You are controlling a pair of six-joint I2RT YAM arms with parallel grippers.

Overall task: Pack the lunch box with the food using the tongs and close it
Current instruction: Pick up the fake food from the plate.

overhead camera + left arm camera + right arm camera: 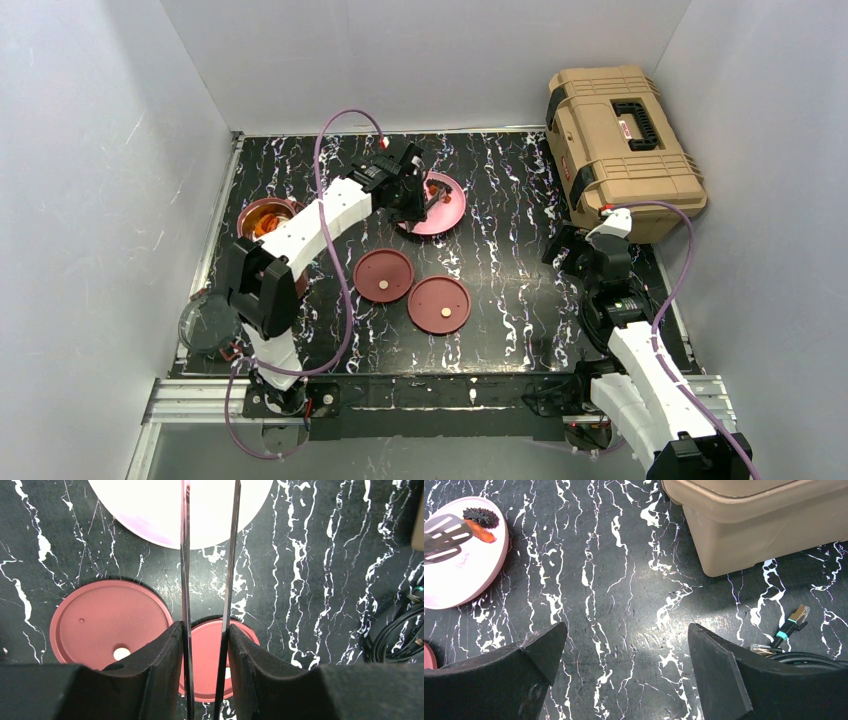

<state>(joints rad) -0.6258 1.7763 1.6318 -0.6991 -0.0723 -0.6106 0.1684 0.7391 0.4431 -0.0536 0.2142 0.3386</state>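
- The left gripper (205,630) clamps the tongs (231,570) by both arms, one finger pressed on each; the two arms stand apart and widen toward the tips; nothing shows pinched between them
- The tongs' slotted tips reach over the pink plate (454,585); an orange-red piece (482,534) lies on the plate right at the end of the tips, and whether it touches them cannot be told; a dark brown piece (480,515) lies just beyond it, near the plate's rim
- From above, a maroon bowl (265,217) with orange food inside sits near the table's left edge, beside the left arm and well apart from the tongs
- Two maroon disc lids (383,275), each with a pale centre dot, lie flat side by side between the plate and the arm bases
- The right gripper (626,630) hangs with jaws wide and holding nothing over the table (624,580), near the tan toolbox (764,525)
- The toolbox carries a small red label (625,128) on its lid; the writing is too small to read
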